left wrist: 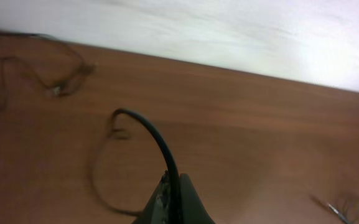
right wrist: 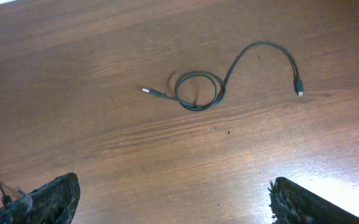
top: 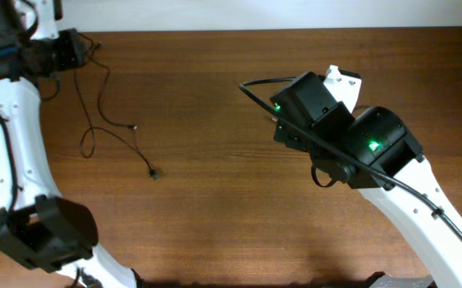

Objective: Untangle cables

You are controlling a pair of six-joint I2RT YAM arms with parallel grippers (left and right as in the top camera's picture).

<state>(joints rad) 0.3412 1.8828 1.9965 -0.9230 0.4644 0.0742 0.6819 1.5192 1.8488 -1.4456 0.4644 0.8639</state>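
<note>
The left gripper (left wrist: 170, 194) sits at the far left corner of the wooden table (top: 214, 232), its fingers pressed fully together on a thin black cable (left wrist: 157, 140); in the left wrist view that cable rises from between the fingers, arches over and drops to the wood, then curves back toward the camera. From above, the thin strands (top: 101, 100) trail from that gripper's tip down the left part of the table; one ends in a small plug (top: 155, 174), another in a tip (top: 134, 126) a little farther back. The left wrist view is blurred, and shows more thin cord (left wrist: 58, 87) near the table's far edge.

The right gripper (right wrist: 170, 205) hangs over the right half of the table with its fingers (right wrist: 48, 199) spread as wide as they go and nothing between them; it holds nothing. Beyond it a separate looped cable (right wrist: 198, 93) lies flat on the wood, making one round coil; one metal-tipped plug (right wrist: 152, 91) points left, the other plug (right wrist: 298, 86) lies at the right end of a raised curve. From above, the right arm covers this cable.
</note>
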